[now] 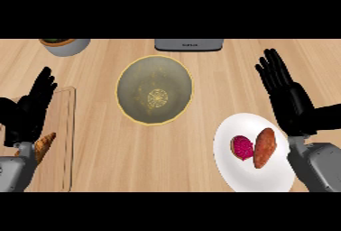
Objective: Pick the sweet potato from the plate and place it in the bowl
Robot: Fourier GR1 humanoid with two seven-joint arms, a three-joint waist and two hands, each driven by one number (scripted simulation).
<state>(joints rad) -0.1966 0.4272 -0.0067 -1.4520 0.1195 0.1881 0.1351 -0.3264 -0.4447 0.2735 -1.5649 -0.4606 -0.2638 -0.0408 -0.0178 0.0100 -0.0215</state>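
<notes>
An orange-brown sweet potato (264, 147) lies on the white plate (233, 173) at the lower right, beside a dark red fruit piece (242, 147). The grey-green bowl (154, 89) with a yellow rim stands in the middle of the counter, nothing inside it. My right hand (288, 97) is open with fingers straight, just right of and above the plate, not touching the sweet potato. My left hand (30, 110) is open at the left edge, fingers up, over the cutting board.
A wooden cutting board (63, 140) lies at the left with an orange-brown item (45, 144) on it. A grey pot (64, 45) sits at the top left and a grey appliance (189, 44) at the top centre.
</notes>
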